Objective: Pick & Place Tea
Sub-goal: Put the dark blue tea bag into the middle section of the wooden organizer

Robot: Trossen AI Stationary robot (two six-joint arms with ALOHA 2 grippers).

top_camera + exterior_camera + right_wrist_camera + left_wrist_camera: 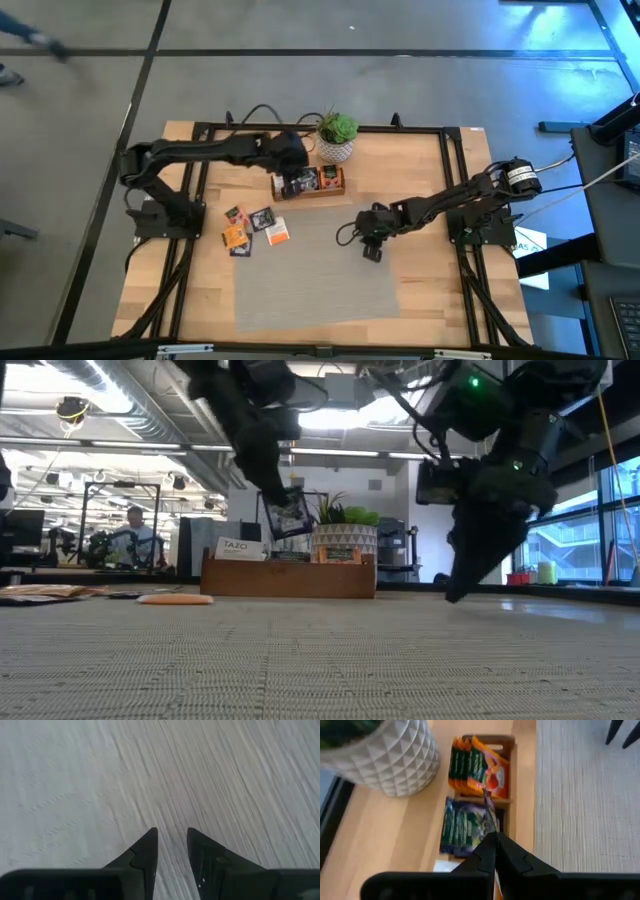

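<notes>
Covering the wooden bench (420, 180), a grey mat (310, 285) lies before an office; the tray (335, 192) holds tea, left claw (492, 837) pinching a packet (287, 515) above it, right claw (172, 842) narrowly parted, empty.

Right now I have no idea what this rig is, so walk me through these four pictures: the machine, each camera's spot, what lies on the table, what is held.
Two dark robot arms work at a wooden table. One camera looks straight down, one sits at table height, one rides each wrist. The left gripper is shut on a dark tea packet above the wooden tray, which already holds packets beside a potted plant. More loose packets lie at the edge of the grey ribbed mat. The right gripper hovers over the mat, slightly open, holding nothing.
</notes>
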